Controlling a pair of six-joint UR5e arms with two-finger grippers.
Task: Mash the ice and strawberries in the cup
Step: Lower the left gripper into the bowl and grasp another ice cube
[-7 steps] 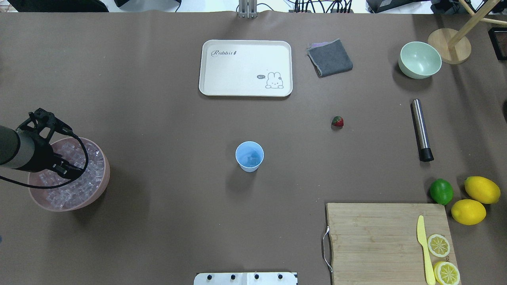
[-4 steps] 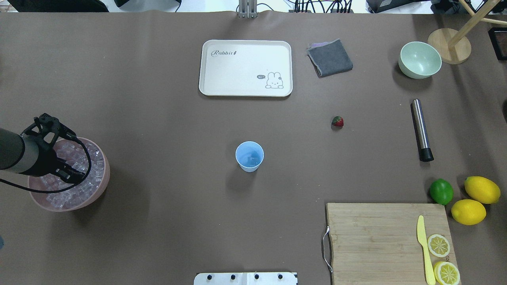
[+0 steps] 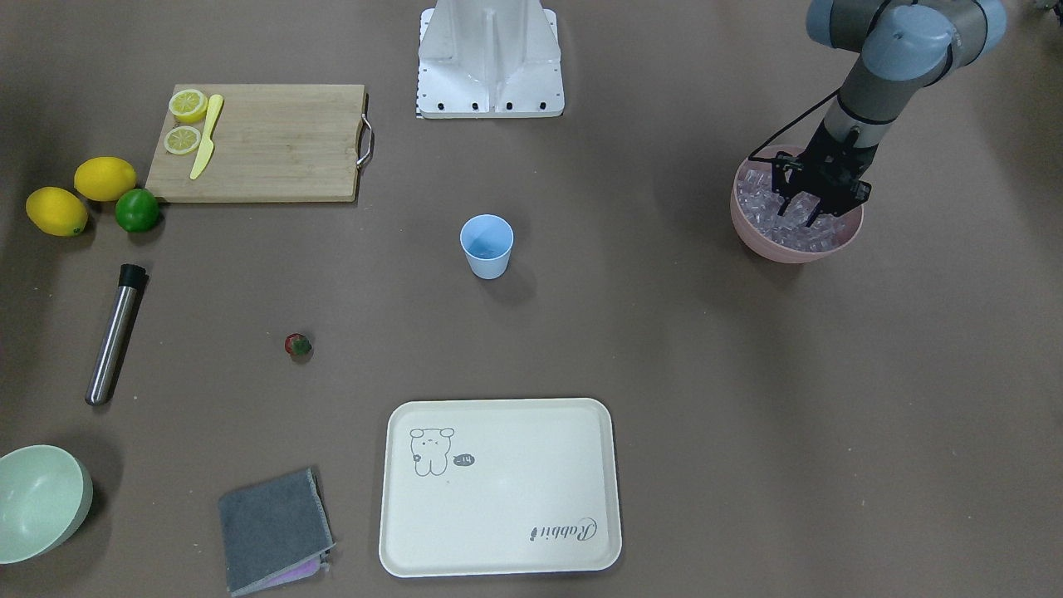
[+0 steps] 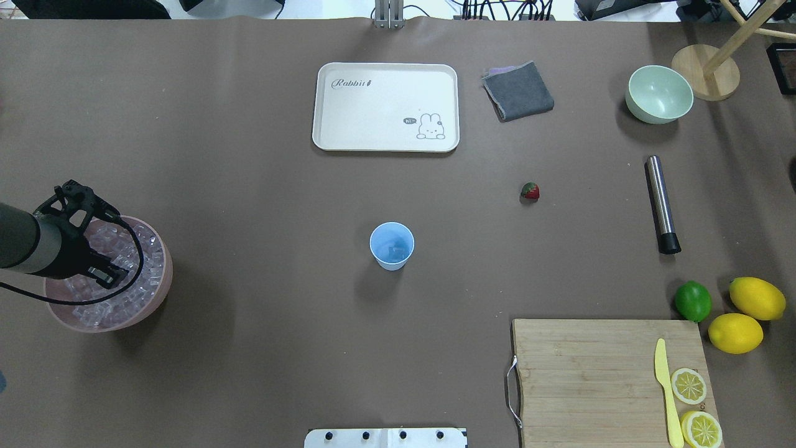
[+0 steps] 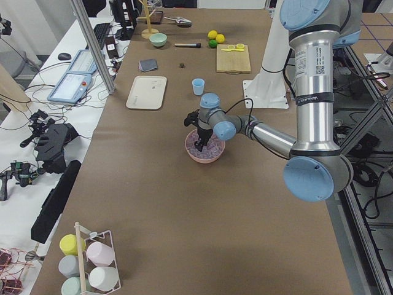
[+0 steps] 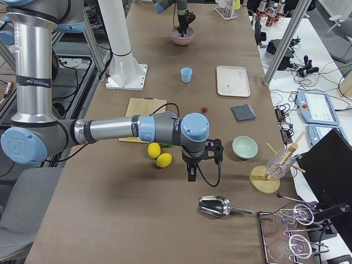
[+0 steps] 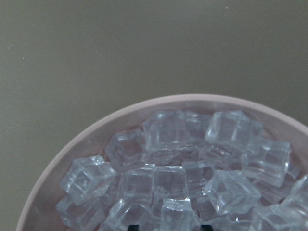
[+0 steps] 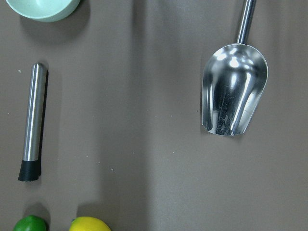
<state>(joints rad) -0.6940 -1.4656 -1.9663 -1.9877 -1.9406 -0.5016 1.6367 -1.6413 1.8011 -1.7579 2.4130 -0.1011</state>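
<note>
Ice (image 7: pixel 173 185), pink bowl (image 3: pixel 789 249), table's (image 4: pixel 249 186) left edge: hard, slick; I pinch one cube's flat faces. Left gripper (image 3: pixel 804 212) fingers spread; right gripper (image 6: pixel 191 176) unclear.

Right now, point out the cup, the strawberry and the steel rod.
cup (image 3: pixel 487 266): exterior front-facing view, on its outer wall.
strawberry (image 4: pixel 530 191): overhead exterior view, on its red body.
steel rod (image 4: pixel 660 199): overhead exterior view, on its mid-shaft.

Glassy clear ice (image 7: pixel 166 185), glossy steel scoop (image 8: pixel 234 89), matt brown table (image 4: pixel 249 186).
</note>
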